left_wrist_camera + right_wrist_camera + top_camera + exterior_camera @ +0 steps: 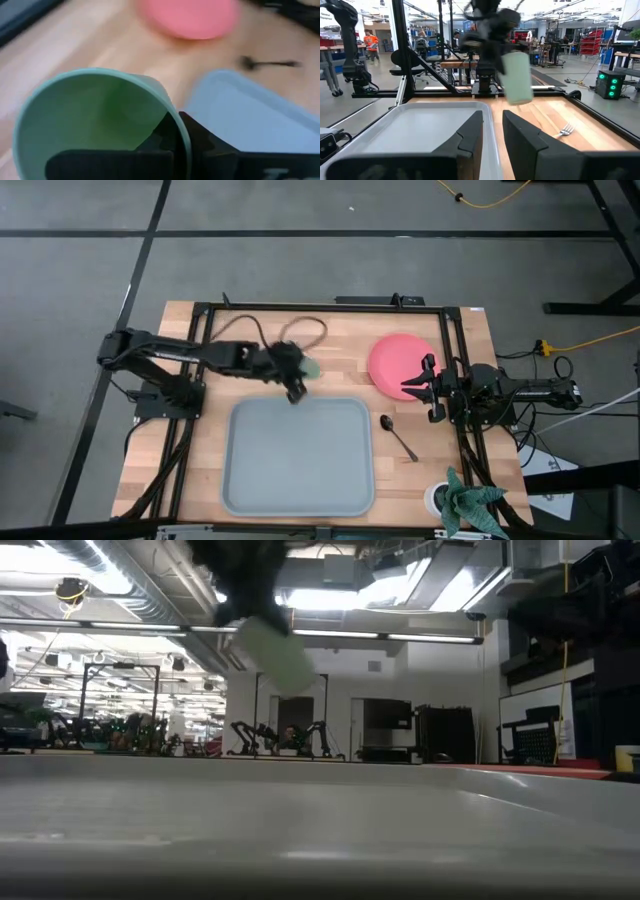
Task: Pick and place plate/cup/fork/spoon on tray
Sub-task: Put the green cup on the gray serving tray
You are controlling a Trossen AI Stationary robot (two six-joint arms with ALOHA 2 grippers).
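My left gripper point(299, 379) is shut on the pale-green cup point(312, 367) and holds it in the air by the far rim of the blue-grey tray point(298, 460). The cup also shows in the low view point(275, 650) and the right wrist view point(517, 77). The coral-red plate point(398, 360) lies flat on the table, right of the tray's far corner. The dark spoon point(398, 437) lies on the wood right of the tray. The fork point(565, 130) lies on the wood beyond the tray. My right gripper point(412, 385) is open and empty at the plate's near right edge. My left gripper holds the cup by its rim point(181, 131). One finger point(110, 160) is inside the cup and the other finger point(220, 150) is outside its wall. The cup is lifted clear of the table and the tray and hangs tilted.
A white pot with a green plant point(462, 500) stands at the table's near right corner. Cables point(300, 330) loop from the left arm in the air above the wood. A black frame point(330, 307) runs around the table top.
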